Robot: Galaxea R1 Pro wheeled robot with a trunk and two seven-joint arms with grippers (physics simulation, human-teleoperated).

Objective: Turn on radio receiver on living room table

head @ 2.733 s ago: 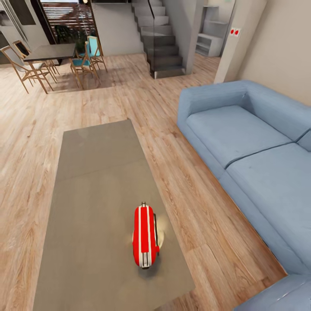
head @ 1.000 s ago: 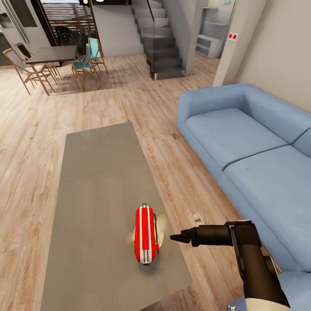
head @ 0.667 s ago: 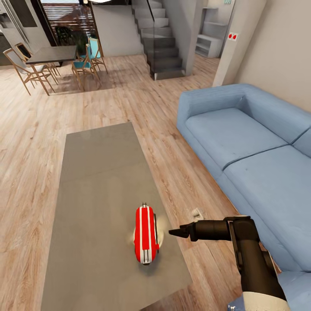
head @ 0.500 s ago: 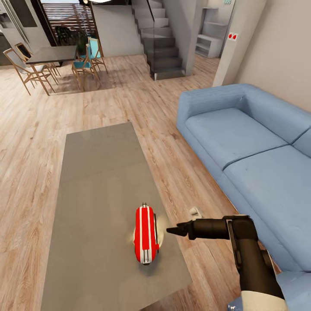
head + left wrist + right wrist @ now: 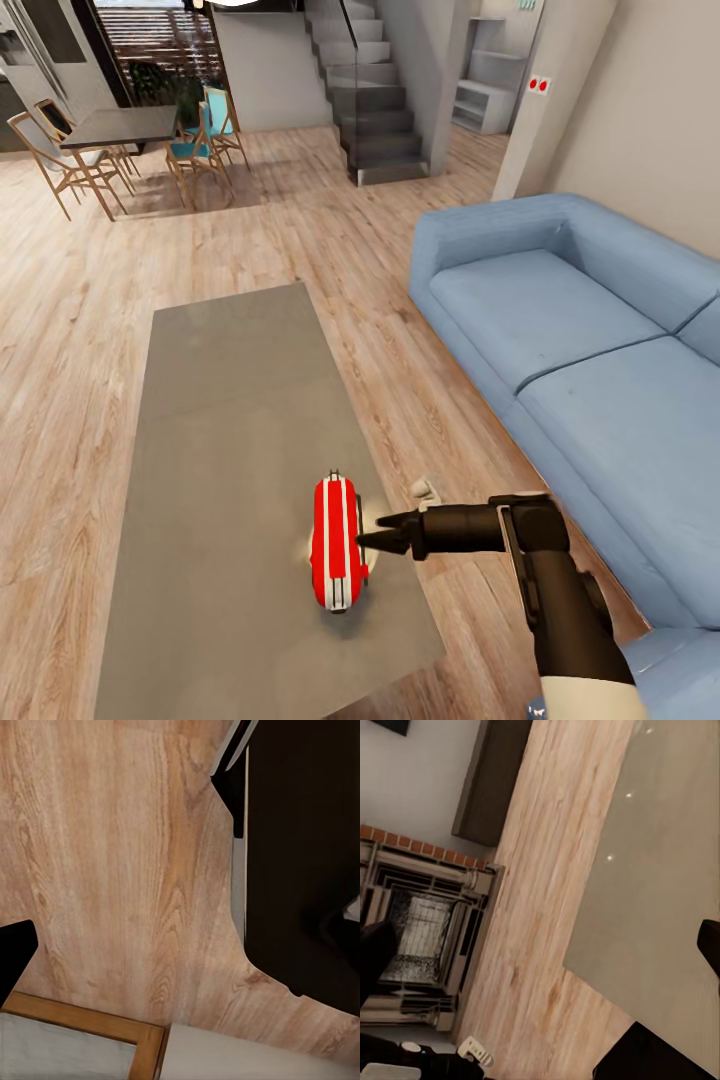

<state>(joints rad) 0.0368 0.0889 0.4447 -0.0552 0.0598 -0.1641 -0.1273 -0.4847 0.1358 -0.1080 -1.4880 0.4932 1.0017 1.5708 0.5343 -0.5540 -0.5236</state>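
Red radio receiver on grey table, right claw beside it; claw opening unclear

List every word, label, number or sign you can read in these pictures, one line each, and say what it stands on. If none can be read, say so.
No readable text.
Radio: white stripes, no lettering visible.
Wall plate beside the stairs: two red dots, no words.
Table and sofa: plain.
Fireplace: bricks, no sign.
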